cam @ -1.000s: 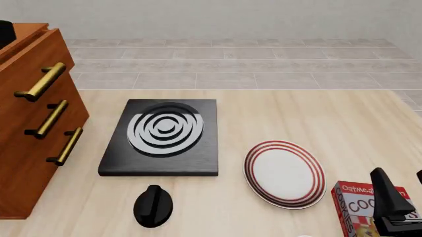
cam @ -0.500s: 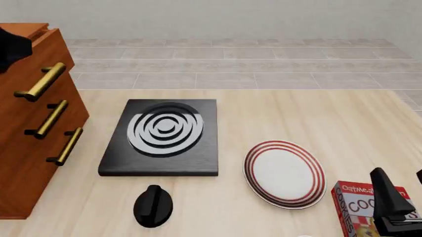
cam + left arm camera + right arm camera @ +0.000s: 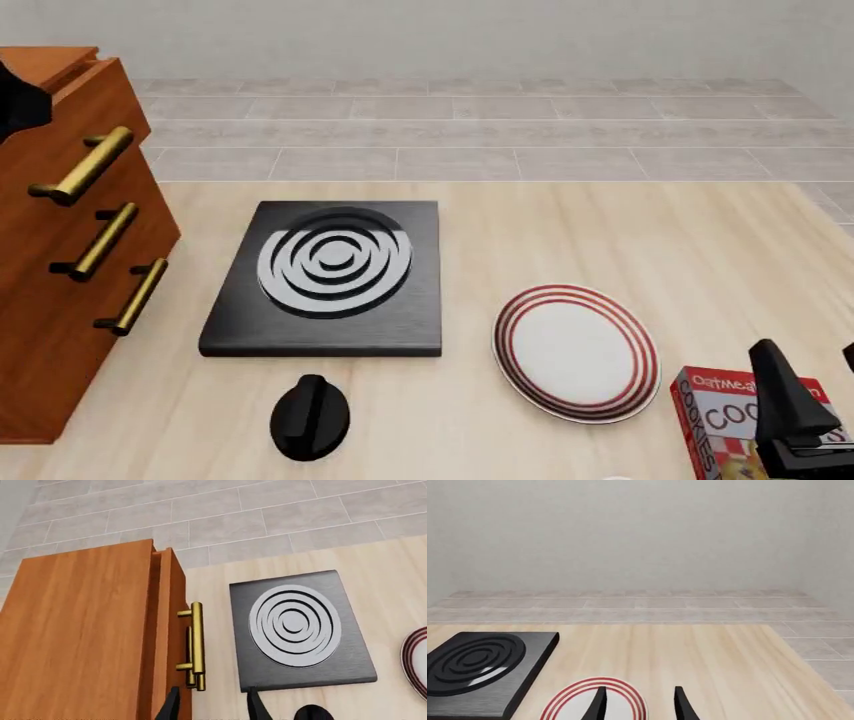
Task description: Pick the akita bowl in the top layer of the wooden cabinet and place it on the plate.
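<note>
Cabinet: wooden cabinet stands at the table's left edge; top layer juts slightly forward of the two lower drawers, brass handle visible.
Bowl: akita bowl not visible in any view.
Plate: plate lies bare, right of the black slab; black knob near the front.
Left gripper: fingers apart, empty, above the cabinet's front edge.
Right gripper: fingers apart, empty, right of the plate, beside a cookie box.
</note>
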Robot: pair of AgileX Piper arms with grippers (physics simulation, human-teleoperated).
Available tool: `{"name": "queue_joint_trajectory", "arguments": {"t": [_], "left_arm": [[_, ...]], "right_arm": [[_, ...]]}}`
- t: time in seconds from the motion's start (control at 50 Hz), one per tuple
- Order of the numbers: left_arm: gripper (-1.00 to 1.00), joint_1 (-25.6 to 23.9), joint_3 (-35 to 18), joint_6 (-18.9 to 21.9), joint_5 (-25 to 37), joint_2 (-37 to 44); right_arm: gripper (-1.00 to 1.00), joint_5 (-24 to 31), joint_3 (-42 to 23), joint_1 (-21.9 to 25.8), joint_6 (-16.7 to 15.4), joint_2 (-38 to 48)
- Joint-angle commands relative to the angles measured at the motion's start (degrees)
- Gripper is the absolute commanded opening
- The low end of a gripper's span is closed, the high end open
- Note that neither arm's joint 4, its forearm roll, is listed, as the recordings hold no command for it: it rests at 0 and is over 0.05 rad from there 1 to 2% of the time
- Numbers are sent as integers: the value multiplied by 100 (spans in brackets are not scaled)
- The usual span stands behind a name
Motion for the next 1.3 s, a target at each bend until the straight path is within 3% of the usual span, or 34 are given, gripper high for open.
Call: {"name": "queue_joint_trajectory", "arguments": {"t": [0.02,0.34,0.88,1.3], "left_arm": [[100,193,-262,93,189,182],[100,404,-267,144,152,242],[100,870,457,164,-289,275],[100,1248,866,476,-622,284]], "right_arm": [[100,-5,3,2,1,0],[100,-5,5,8,3,0],[100,23,4,51,-28,2],[100,58,1,74,-49,1]]}}
